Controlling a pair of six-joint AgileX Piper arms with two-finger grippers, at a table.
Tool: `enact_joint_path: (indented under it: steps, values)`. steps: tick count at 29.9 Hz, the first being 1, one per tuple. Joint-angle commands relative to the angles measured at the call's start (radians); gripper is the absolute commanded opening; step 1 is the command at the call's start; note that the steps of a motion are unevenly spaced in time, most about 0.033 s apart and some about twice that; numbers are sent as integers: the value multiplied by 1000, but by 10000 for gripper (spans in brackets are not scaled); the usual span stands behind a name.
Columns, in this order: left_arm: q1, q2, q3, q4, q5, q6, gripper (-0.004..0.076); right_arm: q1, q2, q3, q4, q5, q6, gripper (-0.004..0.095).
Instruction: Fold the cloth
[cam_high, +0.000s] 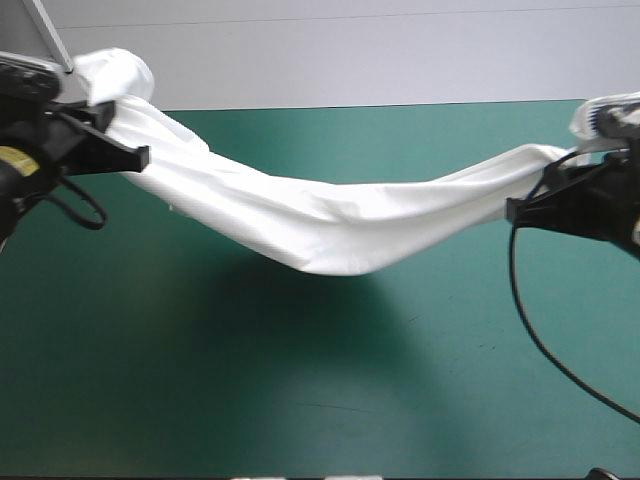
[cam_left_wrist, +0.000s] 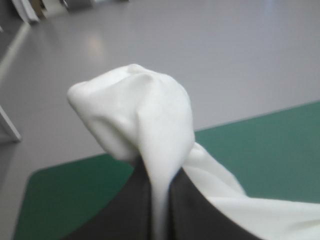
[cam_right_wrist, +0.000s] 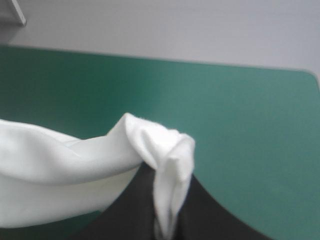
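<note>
**T-shirt slung between two raised hands**

The white, soft-fabric T-shirt (cam_high: 330, 225) is off the teal-green covered worktop (cam_high: 300, 400) and stretched into a long, twisted band. In the high view the band runs from the upper left of the frame to the right edge at mid-height. It sags in the middle, with its lowest fold hanging at the centre of the frame above the cover. A dark shadow (cam_high: 300, 300) spreads on the worktop under it.

The left hand (cam_left_wrist: 160, 182) is clenched on one end of the garment. Its two broad black fingers (cam_left_wrist: 127, 210) meet in a pointed arch with a thin strip of fabric pinched between them. A rounded tuft of cloth bulges out beyond the tips, and the rest trails away beside the hand.

The right hand (cam_right_wrist: 167, 200) grips the other end in the same way. Its black fingers (cam_right_wrist: 215, 215) are all but together, with a folded corner of fabric poking out past them. The band leads off sideways from the grip, over the cover.
</note>
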Motion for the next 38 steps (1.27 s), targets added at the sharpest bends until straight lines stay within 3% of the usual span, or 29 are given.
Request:
enact_joint_path:
  steps: [1, 6, 10, 16, 21, 24, 28, 32, 38]
  values:
    - [-5, -82, -113, 142, -6, -58, -10, -2, -22, -151, -111, 1, -65, -12]
    - [-5, -106, -226, 294, 145, -69, -10, -2, -36, -257, -257, 1, -81, -12]
    - [-5, -111, -293, 367, 242, -69, -10, -2, -42, -308, -308, 1, -102, -12]
    - [-5, -118, -283, 270, 268, -63, -10, -2, -17, -313, -224, -24, -116, -12]
    - [-5, -90, -134, 199, 252, -72, -10, -2, 99, -313, -176, -6, -150, -12]
    - [-5, -55, 43, 132, 175, -72, -10, -2, 208, -313, -142, 1, -157, -12]
    - [-5, -1, 274, 92, -89, -81, -10, -2, 372, -313, -157, -17, -162, -14]
    - [-5, 96, 381, 90, -324, -113, -10, -2, 558, -313, -293, -77, -130, -14]
    - [-5, 346, 380, 90, -504, -141, -10, -2, 800, -324, -491, -177, 44, -14]
